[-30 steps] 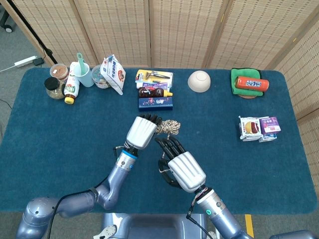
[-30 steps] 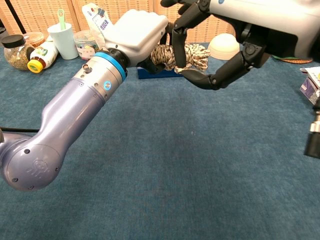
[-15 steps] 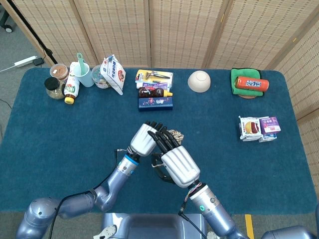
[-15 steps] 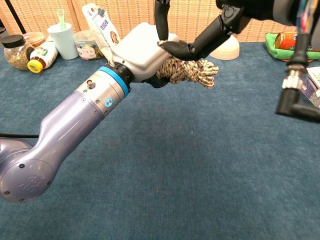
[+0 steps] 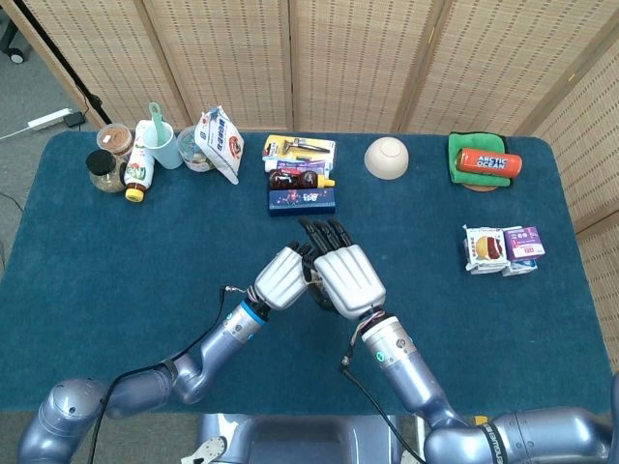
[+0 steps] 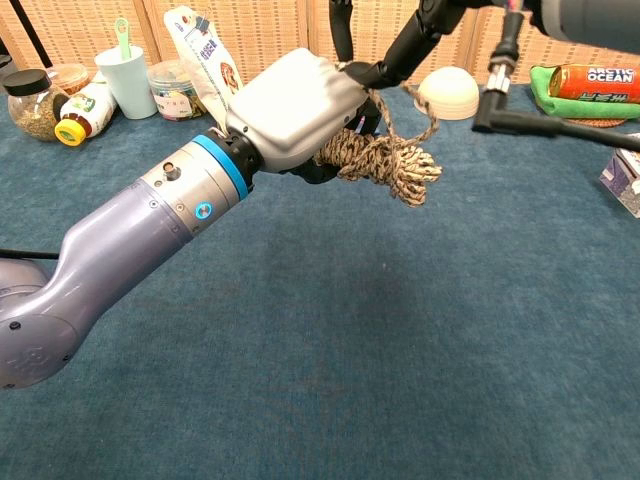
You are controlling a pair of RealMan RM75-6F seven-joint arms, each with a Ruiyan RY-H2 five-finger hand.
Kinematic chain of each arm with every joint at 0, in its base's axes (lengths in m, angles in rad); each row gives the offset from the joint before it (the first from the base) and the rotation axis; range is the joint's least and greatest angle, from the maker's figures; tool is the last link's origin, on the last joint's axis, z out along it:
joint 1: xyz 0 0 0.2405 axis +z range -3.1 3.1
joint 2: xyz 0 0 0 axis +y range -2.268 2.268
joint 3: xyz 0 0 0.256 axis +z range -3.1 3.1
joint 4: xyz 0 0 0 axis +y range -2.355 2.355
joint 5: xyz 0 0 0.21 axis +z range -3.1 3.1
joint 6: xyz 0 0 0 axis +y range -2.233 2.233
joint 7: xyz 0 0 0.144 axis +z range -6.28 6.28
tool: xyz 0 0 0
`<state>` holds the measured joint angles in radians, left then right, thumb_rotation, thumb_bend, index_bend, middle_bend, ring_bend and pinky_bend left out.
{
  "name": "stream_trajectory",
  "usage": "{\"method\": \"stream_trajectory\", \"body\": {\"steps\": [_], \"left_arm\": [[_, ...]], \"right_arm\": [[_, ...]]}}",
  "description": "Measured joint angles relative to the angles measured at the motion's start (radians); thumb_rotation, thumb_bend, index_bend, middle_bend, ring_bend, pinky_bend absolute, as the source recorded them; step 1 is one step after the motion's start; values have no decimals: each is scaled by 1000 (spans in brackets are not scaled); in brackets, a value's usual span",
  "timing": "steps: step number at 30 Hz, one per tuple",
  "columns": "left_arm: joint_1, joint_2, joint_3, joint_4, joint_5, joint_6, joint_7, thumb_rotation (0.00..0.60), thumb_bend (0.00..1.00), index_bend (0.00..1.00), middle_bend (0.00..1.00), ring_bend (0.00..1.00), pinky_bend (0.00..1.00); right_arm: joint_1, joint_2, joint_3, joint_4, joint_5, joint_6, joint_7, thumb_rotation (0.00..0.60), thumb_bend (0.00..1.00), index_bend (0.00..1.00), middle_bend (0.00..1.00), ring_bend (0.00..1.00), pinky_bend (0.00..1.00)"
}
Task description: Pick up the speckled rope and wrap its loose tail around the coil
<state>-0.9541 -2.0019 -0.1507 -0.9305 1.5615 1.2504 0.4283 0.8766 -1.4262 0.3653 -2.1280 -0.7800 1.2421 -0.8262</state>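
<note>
The blue-carpeted desk (image 5: 116, 261) carries jars (image 5: 104, 170) far left, a cream upturned bowl (image 5: 386, 158) (far centre), and snack packets (image 5: 503, 248) right.

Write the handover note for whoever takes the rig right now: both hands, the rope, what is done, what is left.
Left hand: grips the rope coil, lifted off the table.
Right hand: above the coil and close against the left hand; its fingers reach down at a loose strand looping up from the coil. Whether it actually holds the strand cannot be told.
Done: rope picked up.
Left: wind the tail around the coil; how many turns are on already is not clear.
</note>
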Motion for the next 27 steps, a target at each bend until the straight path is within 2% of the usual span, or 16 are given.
{"method": "stream_trajectory", "body": {"steps": [6, 14, 27], "left_arm": [[1, 21, 19, -4, 31, 10, -25, 600, 400, 705, 533, 532, 673], [2, 43, 39, -7, 64, 14, -73, 600, 400, 707, 536, 534, 673], [13, 70, 43, -34, 90, 44, -108, 600, 400, 707, 536, 533, 673]], "right_arm": [[40, 1, 19, 94, 51, -5, -21, 600, 562, 723, 0, 0, 0], [70, 12, 10, 214, 75, -28, -19, 600, 562, 724, 0, 0, 0], [65, 20, -5, 382, 89, -134, 144, 600, 562, 723, 0, 0, 0]]}}
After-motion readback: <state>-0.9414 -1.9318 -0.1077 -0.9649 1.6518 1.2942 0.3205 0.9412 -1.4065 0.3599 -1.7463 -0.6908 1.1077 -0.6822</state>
